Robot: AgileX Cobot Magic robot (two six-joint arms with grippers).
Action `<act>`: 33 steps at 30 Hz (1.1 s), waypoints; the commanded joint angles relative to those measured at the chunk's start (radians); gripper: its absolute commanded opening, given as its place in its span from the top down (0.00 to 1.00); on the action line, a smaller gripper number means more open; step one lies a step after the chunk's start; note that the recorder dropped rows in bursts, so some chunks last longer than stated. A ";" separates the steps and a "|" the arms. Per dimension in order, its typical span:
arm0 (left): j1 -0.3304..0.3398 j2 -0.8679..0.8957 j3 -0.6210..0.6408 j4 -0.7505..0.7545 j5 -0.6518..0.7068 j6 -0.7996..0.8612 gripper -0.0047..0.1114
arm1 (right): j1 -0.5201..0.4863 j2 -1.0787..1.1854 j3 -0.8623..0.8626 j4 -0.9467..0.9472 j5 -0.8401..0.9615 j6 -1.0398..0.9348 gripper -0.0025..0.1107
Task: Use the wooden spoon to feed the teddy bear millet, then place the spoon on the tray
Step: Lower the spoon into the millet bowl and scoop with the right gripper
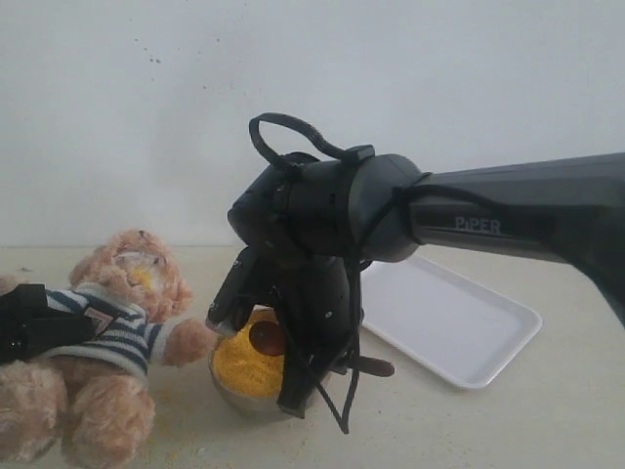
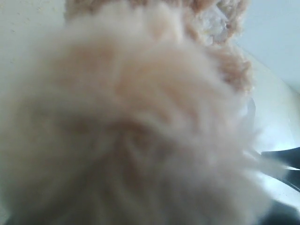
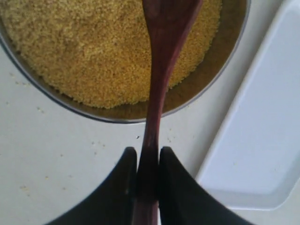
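Note:
The teddy bear [image 1: 117,322] sits at the left, yellow grains on its muzzle. My left gripper [image 1: 27,327] clamps its striped body from the left edge; in the left wrist view blurred fur of the bear [image 2: 131,122] hides the jaws. My right gripper [image 1: 311,354] hangs over the steel bowl [image 1: 239,403] beside the bear's paw. It is shut on the wooden spoon [image 3: 161,70], the jaws [image 3: 148,152] pinching the slim handle. The spoon's oval bowl [image 1: 266,337] rests on the millet [image 3: 93,47]. The white tray [image 1: 449,322] lies right of the bowl, with nothing on it.
Loose millet grains are scattered on the pale tabletop [image 3: 56,154] around the bowl and in front of the bear. The tray's rim [image 3: 220,154] lies close beside the steel bowl's rim [image 3: 225,61]. A white wall stands behind.

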 commanded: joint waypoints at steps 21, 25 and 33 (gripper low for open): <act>0.000 -0.002 -0.008 -0.013 0.036 0.006 0.92 | -0.021 0.010 -0.004 0.192 0.013 -0.049 0.98; 0.000 -0.002 -0.008 -0.013 0.035 0.009 0.92 | -0.042 0.010 -0.006 0.220 0.023 -0.049 0.98; 0.000 -0.002 -0.008 -0.013 0.035 0.009 0.92 | -0.075 0.010 -0.006 0.260 0.026 -0.049 0.98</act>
